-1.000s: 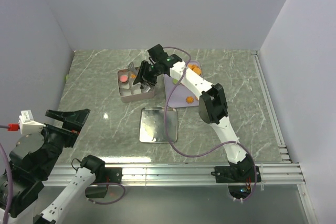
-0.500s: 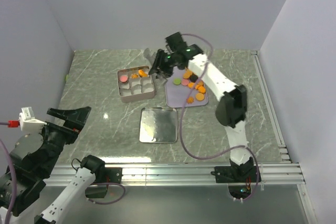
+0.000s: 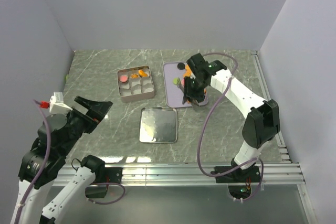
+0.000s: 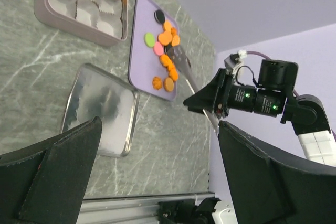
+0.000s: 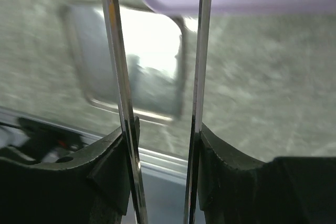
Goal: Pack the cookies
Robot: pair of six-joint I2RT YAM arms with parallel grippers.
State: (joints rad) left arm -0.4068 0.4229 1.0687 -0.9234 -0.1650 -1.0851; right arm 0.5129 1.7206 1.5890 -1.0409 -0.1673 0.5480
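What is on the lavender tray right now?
Loose cookies, mostly orange, plus two black, one green, one pink. The right gripper covers part of the tray, hiding whatever lies beneath it.

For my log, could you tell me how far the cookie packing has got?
Early on. One pink and a few orange cookies sit in the tin; most of it is bare. The right gripper, open, hovers over the tray, where roughly a dozen more wait. The lid lies off.

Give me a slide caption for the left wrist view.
Right gripper over the cookies on the lavender tray, with the compartmented tin and metal lid nearby.
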